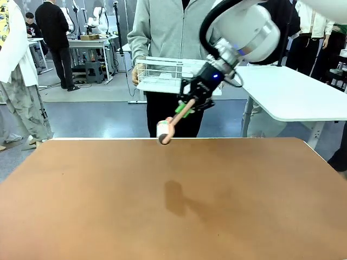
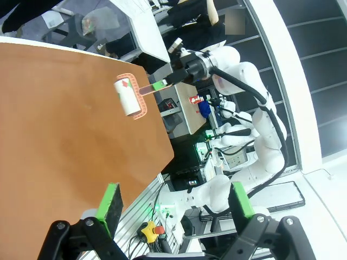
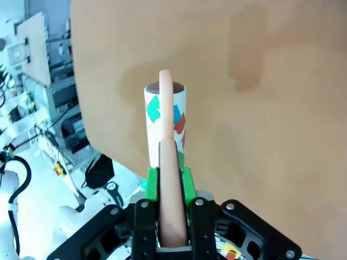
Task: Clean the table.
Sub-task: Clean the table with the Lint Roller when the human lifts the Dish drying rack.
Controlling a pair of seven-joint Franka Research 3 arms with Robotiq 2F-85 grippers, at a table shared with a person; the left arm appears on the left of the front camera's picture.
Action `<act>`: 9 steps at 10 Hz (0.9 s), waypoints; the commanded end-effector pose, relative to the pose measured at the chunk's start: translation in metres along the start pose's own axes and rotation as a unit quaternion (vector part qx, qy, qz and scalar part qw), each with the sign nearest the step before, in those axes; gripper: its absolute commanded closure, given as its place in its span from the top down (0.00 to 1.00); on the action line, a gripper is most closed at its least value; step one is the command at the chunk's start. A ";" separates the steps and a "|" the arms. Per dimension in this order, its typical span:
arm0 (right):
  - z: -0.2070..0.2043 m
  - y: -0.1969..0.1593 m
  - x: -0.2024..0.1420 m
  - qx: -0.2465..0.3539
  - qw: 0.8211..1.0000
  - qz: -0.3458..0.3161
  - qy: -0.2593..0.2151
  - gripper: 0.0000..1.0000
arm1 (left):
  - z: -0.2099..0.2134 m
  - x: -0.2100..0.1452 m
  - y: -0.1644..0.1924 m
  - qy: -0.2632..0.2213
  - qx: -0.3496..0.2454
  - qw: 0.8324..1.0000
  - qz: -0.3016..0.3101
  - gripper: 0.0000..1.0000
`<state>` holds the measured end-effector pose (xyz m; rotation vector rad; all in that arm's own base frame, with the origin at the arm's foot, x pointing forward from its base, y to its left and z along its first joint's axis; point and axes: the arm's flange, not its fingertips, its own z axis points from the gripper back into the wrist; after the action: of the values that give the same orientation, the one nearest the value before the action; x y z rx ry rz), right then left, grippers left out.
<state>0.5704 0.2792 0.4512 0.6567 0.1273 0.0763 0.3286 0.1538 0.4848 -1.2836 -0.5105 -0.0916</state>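
The right hand (image 1: pixel 184 111) is pinching the pink handle of a lint roller (image 1: pixel 164 130), green pads pressed against it from both sides. The roller hangs at centre frame in the front view, over the far edge of the reddish-brown bench (image 1: pixel 173 206), which fills the lower half of the picture. A soft shadow lower down on the bench top suggests the roller is raised off the surface, though the angle makes that hard to judge.

The grip sits well forward on the handle, but pressing the roller down could lever the handle round between the pads or slip it out. Coming down this close to the far rim, the roller might run off the edge rather than onto the top.

In the left wrist view the left hand (image 2: pixel 176 200) is spread wide with nothing between its pads. At upper centre a person (image 1: pixel 162 27) holds a white wire basket (image 1: pixel 162 73) just behind the roller, close enough to be struck by a forward swing. A white-topped table (image 1: pixel 293 92) stands at right
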 end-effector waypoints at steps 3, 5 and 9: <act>0.075 -0.061 -0.059 -0.088 0.992 0.009 -0.093 0.21 | 0.001 -0.001 -0.002 -0.005 -0.013 1.000 -0.007 1.00; 0.107 -0.088 -0.077 -0.133 0.983 0.005 -0.126 0.21 | 0.001 -0.001 -0.002 -0.005 -0.013 1.000 -0.007 1.00; 0.150 -0.123 -0.099 -0.223 0.966 -0.017 -0.127 0.21 | 0.001 -0.001 -0.002 -0.005 -0.013 1.000 -0.007 1.00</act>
<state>0.5042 0.0774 0.5024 0.2600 -0.1355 0.0056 0.3286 0.1537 0.4849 -1.2836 -0.5103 -0.0918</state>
